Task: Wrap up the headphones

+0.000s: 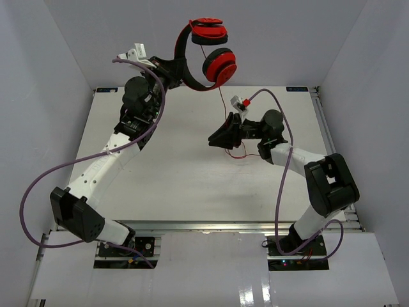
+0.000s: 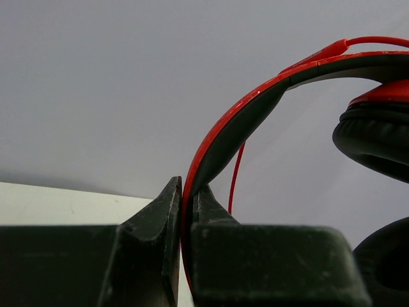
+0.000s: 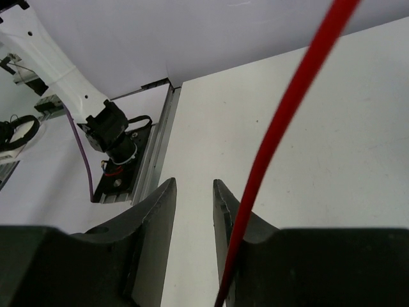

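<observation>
Left arm (image 1: 102,166) raised high, jaws clamped, right arm (image 1: 300,157) low, jaws parted

Red-and-black headphones (image 1: 220,64), red cord (image 3: 287,121)

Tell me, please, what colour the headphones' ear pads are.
Black; the ear pads show best in the left wrist view.

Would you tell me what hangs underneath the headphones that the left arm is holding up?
The thin red cord drops from the headphones, past the right gripper, and onto the table. That gripper hides part of it, so its end cannot be seen.
</observation>
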Controlling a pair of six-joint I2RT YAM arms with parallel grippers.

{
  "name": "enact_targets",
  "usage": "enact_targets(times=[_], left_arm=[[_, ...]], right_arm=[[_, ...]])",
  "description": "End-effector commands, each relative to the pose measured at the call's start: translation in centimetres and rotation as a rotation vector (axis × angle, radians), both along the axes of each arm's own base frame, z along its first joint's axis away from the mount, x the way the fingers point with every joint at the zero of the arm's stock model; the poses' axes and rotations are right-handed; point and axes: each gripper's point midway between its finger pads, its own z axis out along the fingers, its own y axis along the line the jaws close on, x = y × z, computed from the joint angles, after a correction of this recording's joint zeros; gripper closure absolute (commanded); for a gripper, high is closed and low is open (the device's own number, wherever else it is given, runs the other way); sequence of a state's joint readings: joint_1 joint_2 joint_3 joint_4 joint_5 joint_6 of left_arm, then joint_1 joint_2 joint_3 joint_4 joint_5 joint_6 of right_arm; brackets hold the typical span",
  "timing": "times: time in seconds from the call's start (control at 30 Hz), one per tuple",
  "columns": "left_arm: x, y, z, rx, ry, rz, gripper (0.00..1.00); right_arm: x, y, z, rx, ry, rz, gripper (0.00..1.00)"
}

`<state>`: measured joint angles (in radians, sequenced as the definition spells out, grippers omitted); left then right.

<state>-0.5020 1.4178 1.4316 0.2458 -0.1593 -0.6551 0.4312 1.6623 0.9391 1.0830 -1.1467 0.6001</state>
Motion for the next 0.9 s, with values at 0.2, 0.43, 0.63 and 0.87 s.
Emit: enact_targets(times=[0.2,0.43,0.63,0.87], left_arm=[[1.6,6.6,5.6,-0.038,-0.141,0.324,1.00],[3.1,9.1,4.0,0.099,-0.175,0.520,1.00],[4.4,9.6,0.9,0.223,-0.178,0.600,1.00],[5.3,8.6,-4.1,0.234,-0.134,0.560,1.00]], right_arm=[[-2.1,1.1,0.7,-0.098,-0.246,-0.070,0.71],[-1.1,2.2,-2.0,-0.386,-0.391,-0.183,0.83],[2.8,-0.1,2.2,-0.709,-0.757,-0.456,0.90],[5.1,-2.7,7.0,-0.901,-1.084,-0.675,0.90]])
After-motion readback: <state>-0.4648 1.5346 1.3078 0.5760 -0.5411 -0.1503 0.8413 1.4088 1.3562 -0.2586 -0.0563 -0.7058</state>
